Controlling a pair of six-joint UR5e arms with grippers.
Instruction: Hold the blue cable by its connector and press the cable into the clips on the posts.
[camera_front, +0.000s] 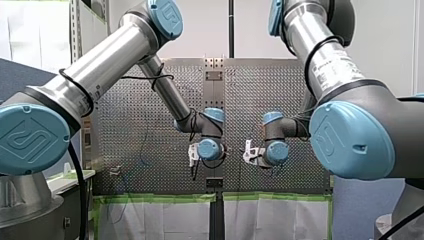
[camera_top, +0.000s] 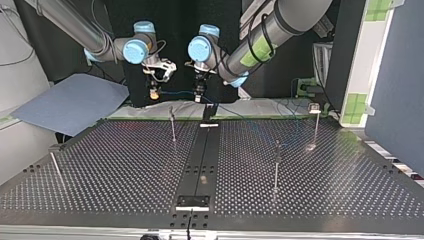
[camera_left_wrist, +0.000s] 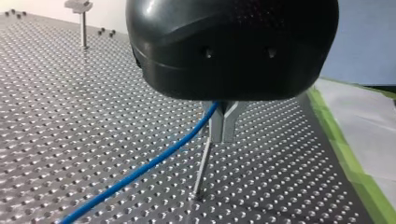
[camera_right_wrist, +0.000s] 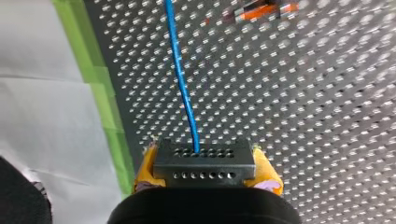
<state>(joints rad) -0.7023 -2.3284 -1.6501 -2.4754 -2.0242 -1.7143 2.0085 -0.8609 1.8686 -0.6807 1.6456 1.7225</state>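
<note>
1. Gripping the connector (camera_right_wrist: 204, 173), the right gripper (camera_right_wrist: 204, 161) had its yellow pads (camera_right_wrist: 145, 169) clamped on the black block's two sides.
2. Cable (camera_right_wrist: 183, 88), blue, left the connector's front face and ran straight ahead over the perforated surface (camera_right_wrist: 289, 107), near a strip of green tape (camera_right_wrist: 105, 100).
3. Left gripper (camera_left_wrist: 223, 127): metal fingers (camera_left_wrist: 229, 122) together, clamped on the cable (camera_left_wrist: 154, 163), which entered at their upper end and slanted away low over the surface.
4. A thin post (camera_left_wrist: 201, 172) stood just beyond those fingertips. Whether it touched them could not be told.
5. Top view: both grippers hung side by side above the surface's far edge, the right gripper (camera_top: 155, 93) at the view's left and the left gripper (camera_top: 200, 93) just beside it. A short span of cable (camera_top: 177, 93) ran between them.
6. Posts in the same view: one (camera_top: 173, 127) near the grippers, two (camera_top: 276, 167) (camera_top: 315, 125) at the view's right, one (camera_top: 56, 167) leaning at its left. Clips at their tops were too small to read.
</note>
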